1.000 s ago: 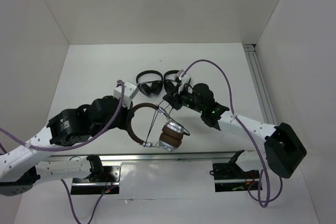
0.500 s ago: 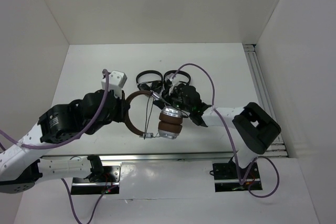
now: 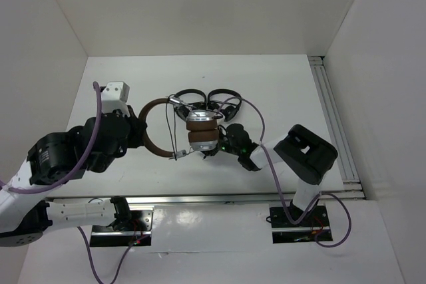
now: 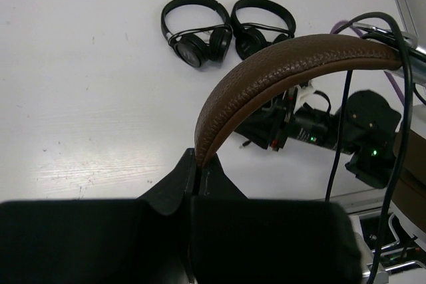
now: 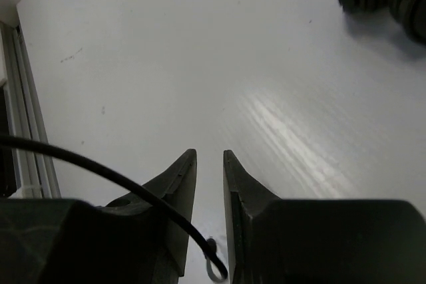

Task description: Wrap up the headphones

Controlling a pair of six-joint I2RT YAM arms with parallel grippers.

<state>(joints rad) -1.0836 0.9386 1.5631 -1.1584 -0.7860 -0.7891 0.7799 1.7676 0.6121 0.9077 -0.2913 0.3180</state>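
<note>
The headphones have a brown headband [image 3: 152,147] and stacked silver-and-brown earcups [image 3: 202,132]. My left gripper [image 3: 141,132] is shut on the headband [image 4: 279,71] and holds the headphones above the table, its fingers [image 4: 200,171] pinching the band's crown. The thin black cable [image 3: 176,134] hangs in strands across the band's arc. My right gripper [image 3: 214,149] sits just right of the earcups. In the right wrist view its jaws [image 5: 210,154] stand a little apart. The cable [image 5: 100,167] lies over the left finger and dips loosely between the jaws near their base.
Two small all-black folded headphones lie side by side behind the held ones, one [image 3: 188,100] on the left and one [image 3: 224,101] on the right, also in the left wrist view [image 4: 196,28]. A metal rail [image 3: 333,118] runs along the table's right edge.
My left gripper has carried the headphones left and farther back, turning them. My right arm has folded in, and its gripper has moved down and left, beside the earcups.
</note>
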